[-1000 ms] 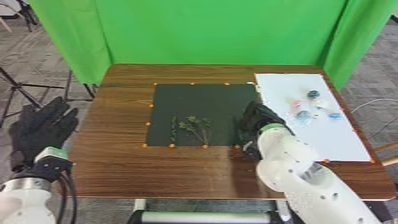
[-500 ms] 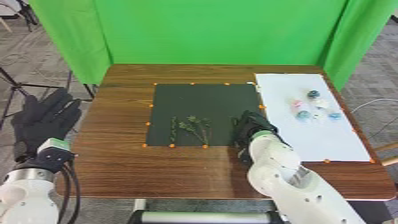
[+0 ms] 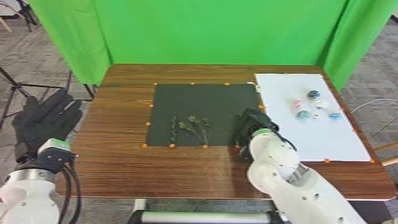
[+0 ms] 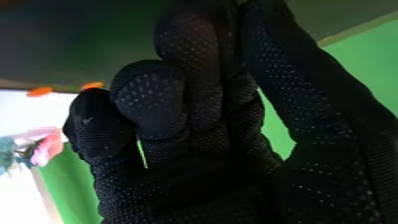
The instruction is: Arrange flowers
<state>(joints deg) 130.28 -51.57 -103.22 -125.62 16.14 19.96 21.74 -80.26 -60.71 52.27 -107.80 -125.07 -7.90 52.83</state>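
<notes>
My left hand (image 3: 46,120) is open, with straight fingers, off the table's left side. My right hand (image 3: 254,125) is low over the right edge of the black mat (image 3: 191,95); whether it holds anything is hidden. In the right wrist view the black glove of my right hand (image 4: 204,185) has no stem visible in it. Leafy green stems (image 3: 194,125) lie on the mat's near half, beside a thin upright-lying stem (image 3: 173,131). On the white board (image 3: 311,140) are a dark blue flower (image 3: 314,94), a pink flower (image 3: 297,103) and light blue flowers (image 3: 304,115). A pink flower (image 4: 46,148) appears in the right wrist view.
The brown wooden table (image 3: 160,175) carries small orange markers around the mat and board. A green curtain (image 3: 213,35) hangs behind the table. My right forearm (image 3: 293,170) crosses the table's near right part, beside the board's near edge.
Over the last second my right hand has lowered slightly near the mat's right edge. My left hand has risen slightly. The stems and flowers have not visibly moved.
</notes>
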